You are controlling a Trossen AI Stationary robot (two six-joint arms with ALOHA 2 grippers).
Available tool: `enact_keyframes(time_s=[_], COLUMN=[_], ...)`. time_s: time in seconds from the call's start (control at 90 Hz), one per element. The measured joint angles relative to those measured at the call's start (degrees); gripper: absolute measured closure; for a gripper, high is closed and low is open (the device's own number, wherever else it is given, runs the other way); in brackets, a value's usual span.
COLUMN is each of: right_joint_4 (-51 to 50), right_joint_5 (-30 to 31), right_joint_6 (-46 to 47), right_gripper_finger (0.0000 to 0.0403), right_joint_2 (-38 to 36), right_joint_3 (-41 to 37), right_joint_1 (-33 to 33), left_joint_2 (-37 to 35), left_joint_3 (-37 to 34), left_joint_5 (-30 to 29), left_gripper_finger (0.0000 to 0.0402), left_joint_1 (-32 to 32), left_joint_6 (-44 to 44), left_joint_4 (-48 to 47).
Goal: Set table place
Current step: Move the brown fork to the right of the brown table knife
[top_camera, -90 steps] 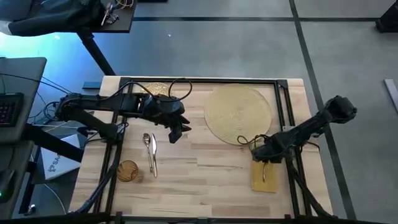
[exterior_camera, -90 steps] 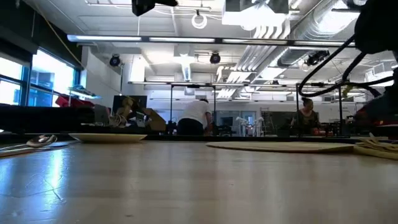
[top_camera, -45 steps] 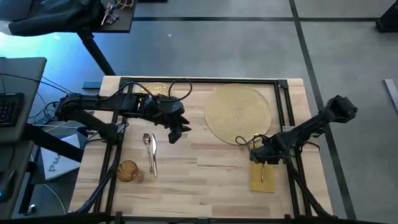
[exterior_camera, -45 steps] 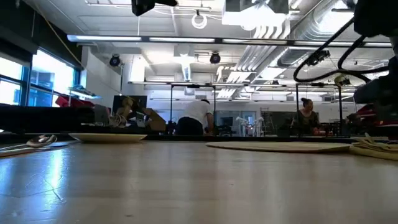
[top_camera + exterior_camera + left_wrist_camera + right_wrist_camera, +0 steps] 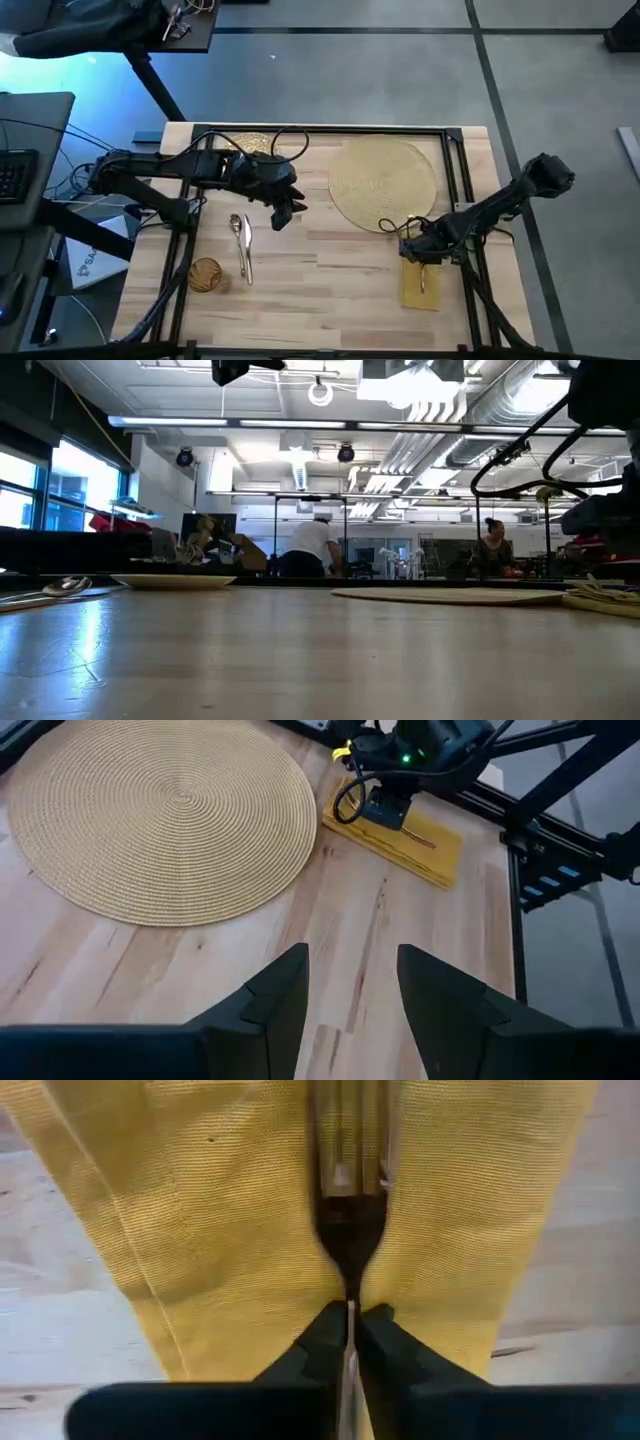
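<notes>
A mustard-yellow napkin (image 5: 421,286) lies near the table's right front, with a slim fork (image 5: 349,1170) lengthwise on it. My right gripper (image 5: 421,256) hangs over the napkin's far end, shut on the fork. The round straw mat (image 5: 382,182) lies at the far middle-right. My left gripper (image 5: 286,212) hovers open left of the mat, holding nothing. The gold plate (image 5: 247,142) sits at the far left, partly under the left arm. An amber tumbler (image 5: 205,275) and two pieces of cutlery (image 5: 241,245) are at the near left. My right gripper pinches the fork's thin handle (image 5: 348,1312) between its two fingers, just behind the neck. The fingers lie along the fork, whose tined end stretches out over the middle of the napkin (image 5: 200,1210). Whether that end rests on the cloth, I cannot tell.
A black metal rail frame (image 5: 452,170) runs around the tabletop and crosses it near the right arm. Bare wood (image 5: 330,280) lies between the cutlery and the napkin. A dark desk with a keyboard (image 5: 12,175) stands off the table's left.
My right gripper has shifted a little toward the table's left, still shut on the fork over the napkin.
</notes>
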Motion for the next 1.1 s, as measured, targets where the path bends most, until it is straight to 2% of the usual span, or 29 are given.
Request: enact_keyframes(time_s=[0.378, 0.544, 0.644, 0.811, 1.1], right_joint_4=[-0.8, 7.5, 15.1, 26.8, 31.6], right_joint_5=[-1.7, 4.6, 6.7, 6.3, -0.8], right_joint_6=[-4.2, -8.0, -12.7, -23.3, -34.1], right_gripper_finger=[0.0402, 0.0402, 0.0402, 0.0403, 0.0403], right_joint_2=[-4.1, 0.6, 7.6, 24.3, 53.6], right_joint_3=[10.1, 16.6, 20.9, 32.6, 61.7], right_joint_1=[-1.2, -5.8, -10.3, -17.3, -23.3], left_joint_2=[-7.2, -12.2, -15.5, -19.6, -22.4], left_joint_3=[0.0, 0.0, 0.0, 0.1, 0.1], left_joint_5=[-0.9, -0.9, -0.5, -0.4, -1.9], left_gripper_finger=[0.0261, 0.0261, 0.0261, 0.0261, 0.0261], left_joint_1=[0.0, 0.0, -0.1, -0.1, -0.1], left_joint_6=[0.3, -0.7, -1.5, -1.1, -0.1], left_joint_4=[0.2, 0.1, -0.1, -3.4, -11.0])
